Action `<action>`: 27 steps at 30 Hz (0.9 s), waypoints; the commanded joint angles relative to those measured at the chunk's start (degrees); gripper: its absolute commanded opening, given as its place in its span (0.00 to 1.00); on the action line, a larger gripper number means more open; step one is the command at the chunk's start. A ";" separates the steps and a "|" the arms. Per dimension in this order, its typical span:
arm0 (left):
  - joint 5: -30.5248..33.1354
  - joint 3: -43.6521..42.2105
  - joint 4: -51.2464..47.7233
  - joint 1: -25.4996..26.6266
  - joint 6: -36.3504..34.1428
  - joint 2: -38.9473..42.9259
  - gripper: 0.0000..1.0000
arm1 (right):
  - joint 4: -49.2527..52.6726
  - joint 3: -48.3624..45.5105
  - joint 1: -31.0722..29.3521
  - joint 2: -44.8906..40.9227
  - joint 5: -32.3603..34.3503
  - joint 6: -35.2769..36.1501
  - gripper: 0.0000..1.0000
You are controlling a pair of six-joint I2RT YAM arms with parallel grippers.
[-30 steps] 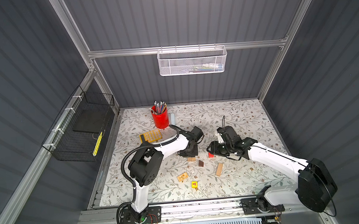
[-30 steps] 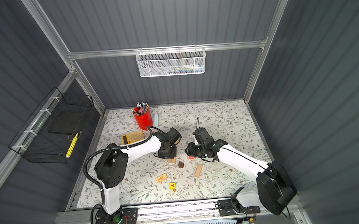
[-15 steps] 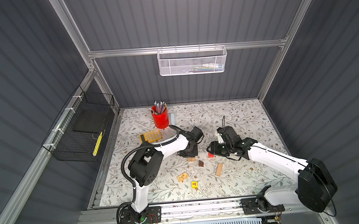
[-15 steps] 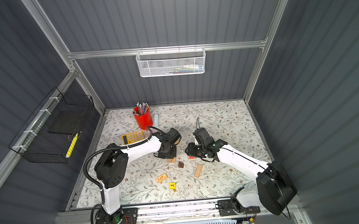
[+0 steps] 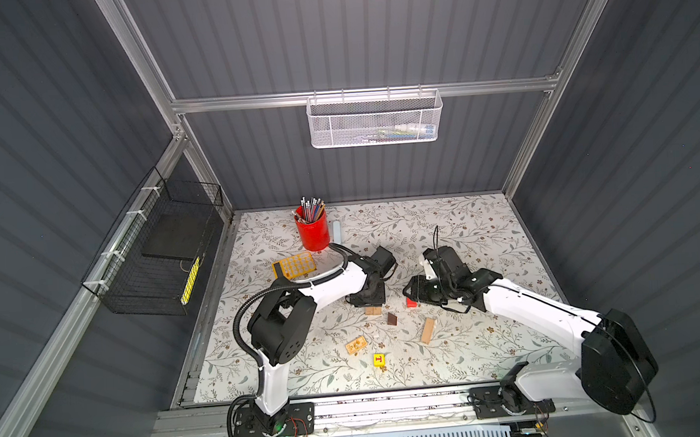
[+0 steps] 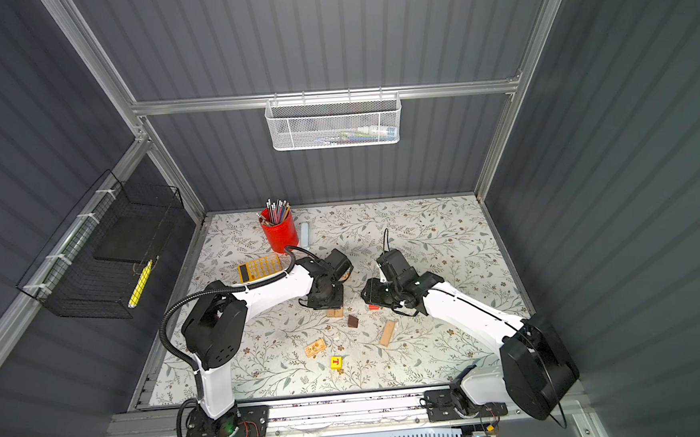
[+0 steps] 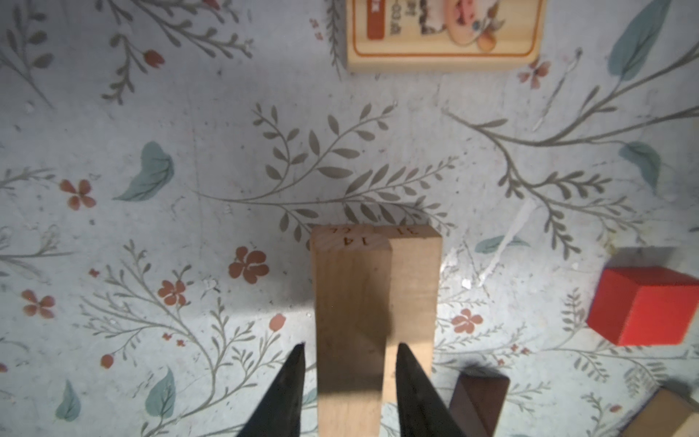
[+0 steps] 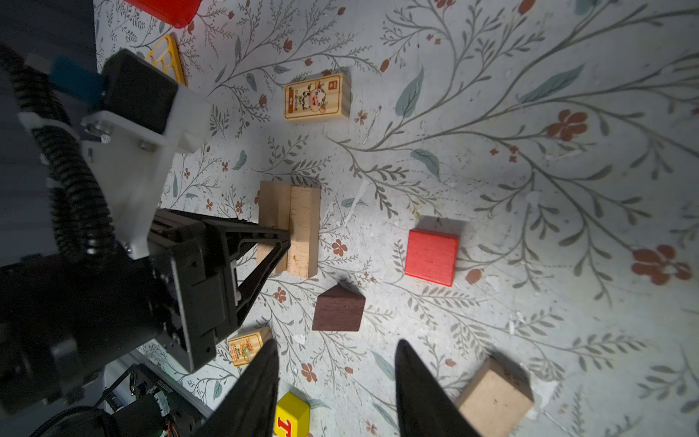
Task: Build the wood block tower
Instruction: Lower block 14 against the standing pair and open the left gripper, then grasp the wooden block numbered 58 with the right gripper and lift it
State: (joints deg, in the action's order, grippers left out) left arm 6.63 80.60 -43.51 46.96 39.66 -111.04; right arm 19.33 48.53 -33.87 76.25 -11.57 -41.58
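The left gripper [image 7: 350,346] has just loosened. Its jaws stand slightly apart astride the upper plank [image 7: 351,295], which rests offset on a lower plank [image 7: 416,287], so the tower looks 2 layers high. The right gripper [image 8: 336,359] hangs spread and empty. A brown wedge [image 8: 338,310] and a red cube [image 8: 431,257] lie near the planks, and nothing blocks them.

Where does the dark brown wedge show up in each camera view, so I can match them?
Top view: dark brown wedge between the arms, just right of the tan planks.
Top view: wedge in the same spot, right of the planks.
Left wrist: wedge cut by the frame edge, between planks and red cube.
Right wrist: wedge mid-frame, close to planks and red cube.
Shared landmark: the tan planks, seen in all four.
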 commanded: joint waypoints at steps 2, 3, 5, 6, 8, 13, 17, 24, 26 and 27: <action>0.93 -0.28 -1.97 0.31 0.83 3.96 0.43 | 2.24 1.85 0.23 -1.36 0.58 0.18 0.51; 1.09 -0.27 -2.11 0.31 1.02 4.43 0.44 | 2.63 2.15 0.34 -1.54 0.78 0.42 0.52; 1.25 -0.27 -2.11 0.30 0.91 5.53 0.45 | 5.39 2.86 0.30 -1.87 1.33 0.83 0.53; 1.42 -0.27 -2.11 0.25 1.07 6.02 0.46 | 6.32 3.20 0.43 -1.89 1.45 0.96 0.54; 1.74 -0.41 -1.81 0.26 1.10 7.25 0.48 | 8.91 3.89 0.50 -1.93 2.04 1.14 0.56; 2.14 -4.14 1.47 0.30 0.19 13.14 0.54 | 18.30 5.76 0.53 -1.97 4.84 0.69 0.63; 2.30 -8.39 5.13 0.32 -0.84 18.36 0.59 | 23.57 5.03 0.31 -2.06 7.64 -1.95 0.69; 1.46 -13.13 7.65 0.27 -4.07 23.75 0.70 | 25.37 0.33 -2.46 -2.20 11.73 -12.73 0.79; 1.31 -14.04 8.40 0.31 -4.30 24.90 0.74 | 24.32 -0.99 -3.95 -1.26 12.47 -15.89 0.81; 0.84 -14.61 8.89 0.29 -4.37 25.35 0.76 | 23.72 -1.35 -4.64 -0.50 12.50 -17.04 0.81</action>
State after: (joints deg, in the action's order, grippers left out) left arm 7.94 67.48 -36.14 46.96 37.12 -87.57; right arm 42.00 48.64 -36.84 74.70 -1.65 -52.07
